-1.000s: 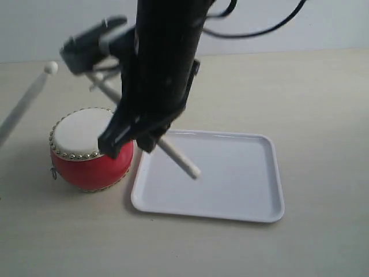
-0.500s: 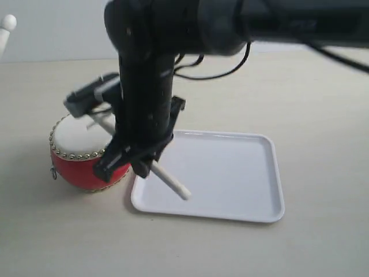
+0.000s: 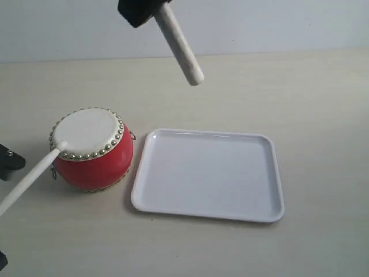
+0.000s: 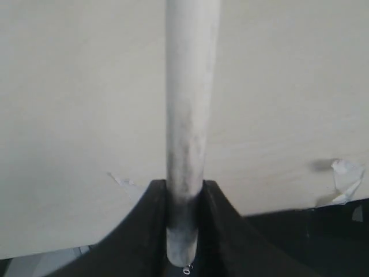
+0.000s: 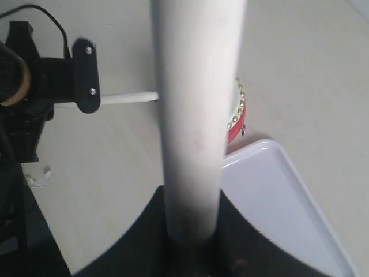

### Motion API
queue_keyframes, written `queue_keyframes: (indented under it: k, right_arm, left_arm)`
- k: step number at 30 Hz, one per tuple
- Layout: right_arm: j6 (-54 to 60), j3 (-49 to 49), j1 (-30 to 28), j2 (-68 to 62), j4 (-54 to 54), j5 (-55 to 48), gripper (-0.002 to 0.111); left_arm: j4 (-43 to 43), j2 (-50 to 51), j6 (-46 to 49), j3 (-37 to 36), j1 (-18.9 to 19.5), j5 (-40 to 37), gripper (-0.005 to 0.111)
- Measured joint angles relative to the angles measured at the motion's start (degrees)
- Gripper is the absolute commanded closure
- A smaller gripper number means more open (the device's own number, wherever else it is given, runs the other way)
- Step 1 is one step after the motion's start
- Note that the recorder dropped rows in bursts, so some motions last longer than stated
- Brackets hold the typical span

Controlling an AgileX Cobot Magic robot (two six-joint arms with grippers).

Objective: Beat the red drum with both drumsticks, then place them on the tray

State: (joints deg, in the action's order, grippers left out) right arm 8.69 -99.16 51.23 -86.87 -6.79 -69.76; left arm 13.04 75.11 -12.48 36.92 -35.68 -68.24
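Slanting in from the drum's left, the left drumstick aims its bead tip at the studded rim of the red drum; whether it touches is unclear. The left hand pinches its smudged pale shaft between black fingers. Above and beyond the drum, the right drumstick tilts its blunt end down toward the tray side, pinched by the right hand, which is cut off in the exterior view. The glossy white rounded tray lies just beside the drum on the matte beige counter.
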Motion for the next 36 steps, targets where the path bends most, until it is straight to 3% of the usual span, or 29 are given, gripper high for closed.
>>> queue_keyframes:
  k: [10,17,26,30,36]
  right_arm:
    - [0.00,7.11,0.00,-2.44,-0.35,1.07,0.108]
    - [0.00,14.90,0.00,-16.41,-0.35,10.12,0.108]
    - [0.00,12.53,0.00,-36.24,-0.45,11.32,0.108]
    - [-0.68,8.32,0.00,-35.86,-0.45,7.26,0.108]
    - [-1.15,4.25,0.00,-24.81,-0.57,4.49,0.108]
  left_arm:
    - [0.00,-0.23,-0.48,2.07,0.00,-0.91,0.107]
    - [0.00,-11.98,-0.60,7.03,0.00,-1.06,0.107]
    - [0.00,-24.99,-0.60,8.88,0.00,-1.68,0.107]
    - [0.00,-25.10,-0.60,8.88,0.00,-1.86,0.107]
    - [0.00,-17.80,-0.36,5.84,0.00,-1.05,0.107]
